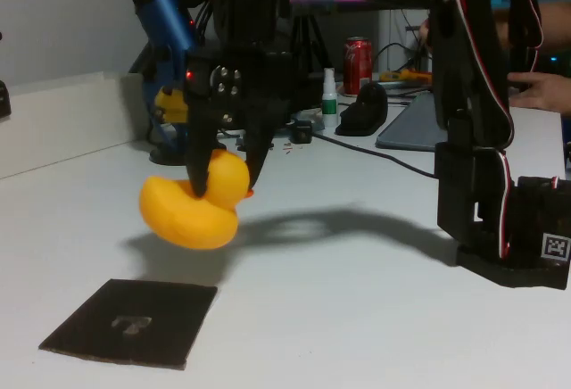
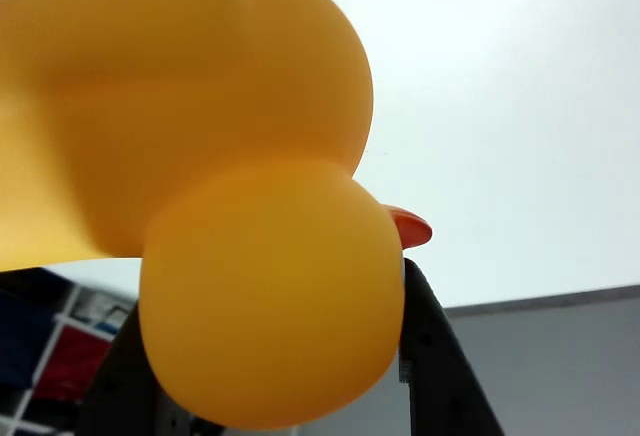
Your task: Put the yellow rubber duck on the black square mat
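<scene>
**Duck held in the air, mat not yet under it**

Taking the black square mat as my landmark: it lies flat at the near edge of the white table, nothing on it, a faint pale mark at its centre. Just beyond it a soft shadow falls on the table, touching its far edge.

Above and a little behind the mat hangs the yellow rubber duck, clear of the table. My gripper has its jaws closed around the duck's head, one finger on each side, with the body hanging to the left in the fixed view and the orange beak pointing right. In the wrist view the duck fills most of the frame, its head wedged between the dark fingers.

As I judge it, the step in hand is the carry. I'd bring the duck toward the camera until it sits over the pale mark, then lower slowly. The body hangs off to one side, so I'd aim by the body, not by the gripper, and only part the jaws once the base rests on the mat.

Farther back stand the arm's base, a red can and a small bottle.
</scene>
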Motion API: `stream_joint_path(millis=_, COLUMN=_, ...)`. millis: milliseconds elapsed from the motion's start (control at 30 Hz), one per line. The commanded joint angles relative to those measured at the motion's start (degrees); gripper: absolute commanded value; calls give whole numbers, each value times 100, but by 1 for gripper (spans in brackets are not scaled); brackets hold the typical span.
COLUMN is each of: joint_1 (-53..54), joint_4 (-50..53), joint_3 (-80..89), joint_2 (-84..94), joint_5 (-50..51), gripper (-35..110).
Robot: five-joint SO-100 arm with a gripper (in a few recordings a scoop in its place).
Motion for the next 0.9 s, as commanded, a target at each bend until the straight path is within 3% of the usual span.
stream_joint_path(millis=0, joint_1=0, joint_4=18, joint_3=-457, joint_2=-167, joint_5=-9, gripper=13)
stream_joint_path(millis=867, joint_1=70, joint_4=-9, joint_3=-1151, joint_2=-1213, joint_5=-44, gripper=13)
